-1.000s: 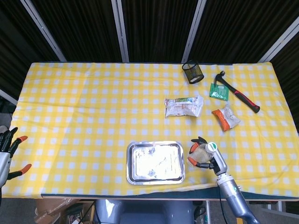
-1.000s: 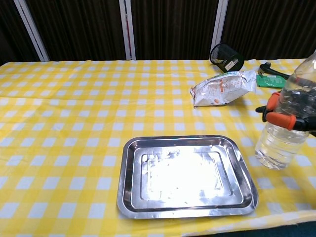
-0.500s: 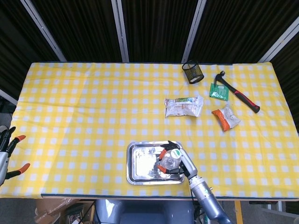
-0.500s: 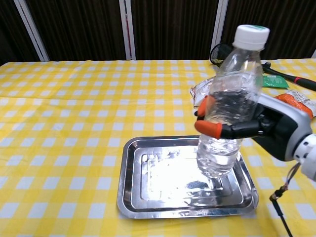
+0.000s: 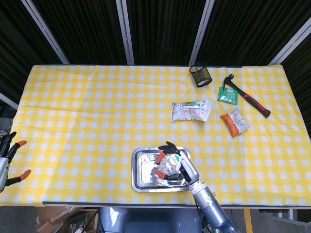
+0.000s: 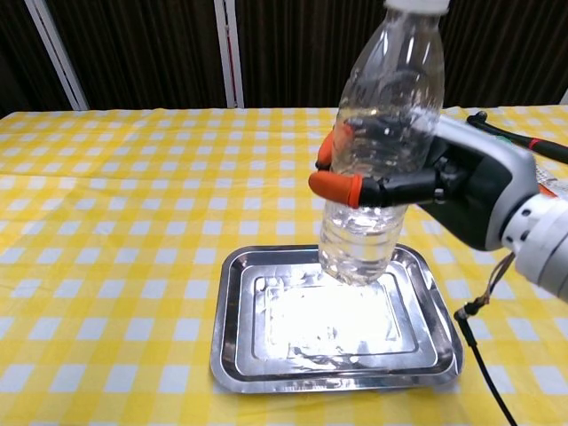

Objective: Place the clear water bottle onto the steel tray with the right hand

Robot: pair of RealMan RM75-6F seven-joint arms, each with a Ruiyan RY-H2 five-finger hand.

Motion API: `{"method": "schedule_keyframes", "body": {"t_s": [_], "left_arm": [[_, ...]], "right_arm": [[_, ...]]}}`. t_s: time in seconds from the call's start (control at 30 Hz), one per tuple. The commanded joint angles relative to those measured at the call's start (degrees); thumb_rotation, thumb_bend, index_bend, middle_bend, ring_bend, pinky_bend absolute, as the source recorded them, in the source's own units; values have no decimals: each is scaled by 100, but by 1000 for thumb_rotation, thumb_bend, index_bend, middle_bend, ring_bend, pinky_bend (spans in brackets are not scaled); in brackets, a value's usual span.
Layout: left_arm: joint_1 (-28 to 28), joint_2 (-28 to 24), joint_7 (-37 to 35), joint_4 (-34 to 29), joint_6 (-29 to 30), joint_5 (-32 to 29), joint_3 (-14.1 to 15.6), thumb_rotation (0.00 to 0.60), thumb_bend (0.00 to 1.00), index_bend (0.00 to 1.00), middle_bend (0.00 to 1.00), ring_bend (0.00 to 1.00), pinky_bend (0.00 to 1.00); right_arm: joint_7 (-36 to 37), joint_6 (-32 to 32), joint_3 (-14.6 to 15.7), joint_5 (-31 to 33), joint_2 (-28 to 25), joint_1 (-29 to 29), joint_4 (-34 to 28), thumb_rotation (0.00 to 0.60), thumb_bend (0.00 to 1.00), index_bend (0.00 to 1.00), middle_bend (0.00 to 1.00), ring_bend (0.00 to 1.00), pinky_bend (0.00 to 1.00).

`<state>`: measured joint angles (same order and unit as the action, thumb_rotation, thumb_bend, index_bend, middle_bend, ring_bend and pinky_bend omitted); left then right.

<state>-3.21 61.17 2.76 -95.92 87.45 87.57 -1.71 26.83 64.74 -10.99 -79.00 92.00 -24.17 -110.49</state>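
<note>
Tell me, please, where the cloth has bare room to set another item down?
The whole left half, left of the tray, is bare. The strip between the tray and the snack bag is also free. The far right is crowded: cup, hammer, orange packet.

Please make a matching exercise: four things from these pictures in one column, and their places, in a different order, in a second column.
Things:
1. clear water bottle
2. steel tray
3. hammer
4. black mesh cup

Places:
A. far right on the cloth, beside a green packet
B. near table edge, centre
C. held by the right hand over the tray
D. far edge, lying tipped

Pairs: 1-C, 2-B, 3-A, 4-D
</note>
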Motion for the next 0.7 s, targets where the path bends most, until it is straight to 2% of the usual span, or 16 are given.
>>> {"method": "schedule_keyframes", "body": {"t_s": [0.03, 0.17, 0.27, 0.4, 0.53, 0.7], "left_arm": [[7, -7, -14, -8, 16, 10, 3, 600, 176, 197, 0, 0, 0], [29, -32, -81, -15, 59, -6, -11, 600, 176, 197, 0, 0, 0], [48, -51, -129, -8, 91, -22, -21, 600, 176, 197, 0, 0, 0], [53, -64, -159, -8, 97, -3, -13, 600, 176, 197, 0, 0, 0], [53, -65, -167, 3, 92, -13, -17, 600, 176, 197, 0, 0, 0], [66, -84, -210, 0, 116, -18, -25, 600, 176, 197, 0, 0, 0]], "right_arm": [[-428, -6, -420, 201, -623, -101, -810, 600, 466, 759, 599, 224, 0], [-941, -122, -811, 586, -1241, -234, -1614, 600, 468, 760, 603, 228, 0], [-1440, -161, -1170, 1133, -1671, -404, -2241, 600, 468, 760, 606, 235, 0], [-1822, -205, -1464, 1614, -1885, -666, -2450, 600, 469, 760, 612, 235, 0], [-1972, -325, -1328, 1983, -1887, -813, -2450, 600, 478, 760, 614, 235, 0], [-2058, -336, -843, 2442, -1697, -798, -2360, 600, 481, 760, 614, 235, 0]]}}
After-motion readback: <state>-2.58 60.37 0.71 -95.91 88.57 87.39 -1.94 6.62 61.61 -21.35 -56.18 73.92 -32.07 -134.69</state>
